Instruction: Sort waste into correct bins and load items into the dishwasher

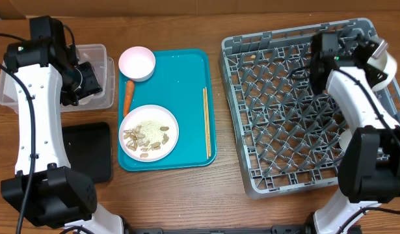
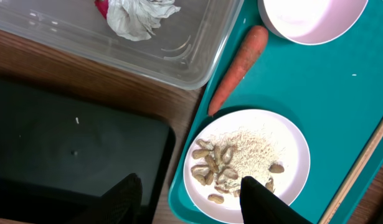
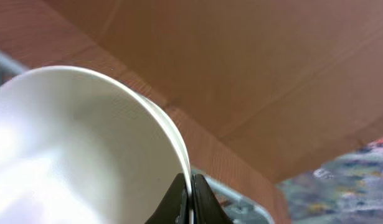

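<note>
Below the left end effector (image 2: 191, 200), whose two dark fingers (image 2: 126, 200) stand wide apart with nothing between them, lie the near edge of the teal tray (image 2: 340, 93) and the round white plate (image 2: 297, 155). One finger hangs over the black tray (image 2: 73, 149) on the desk (image 2: 66, 62), the other over the near part of the plate. On the plate, just ahead of that second finger, sit the food scraps (image 2: 231, 163), a flat patch of rice with beige nuts along one side. Farther ahead of the end effector the orange carrot (image 2: 238, 68) lies on the teal tray, its thin tip close to the plate's far rim and its thick end beside the pale pink bowl (image 2: 312, 18). Beside the carrot and ahead of the black tray is the clear plastic tub (image 2: 179, 59). In it lie the crumpled white tissue (image 2: 141, 15) and, touching it, a bit of the red wrapper (image 2: 103, 7). The wooden chopsticks (image 2: 365, 163) lie along the teal tray, on the side of the plate away from the black tray. Well apart from all this, the right end effector (image 3: 190, 198) is closed on the rim of a white bowl (image 3: 73, 149), a fingertip on each side of the thin wall, with the bowl tipped on edge. From overhead, the bowl is held at the far right corner of the grey dish rack (image 1: 284, 110). Whether the bowl touches the rack I cannot tell.
</note>
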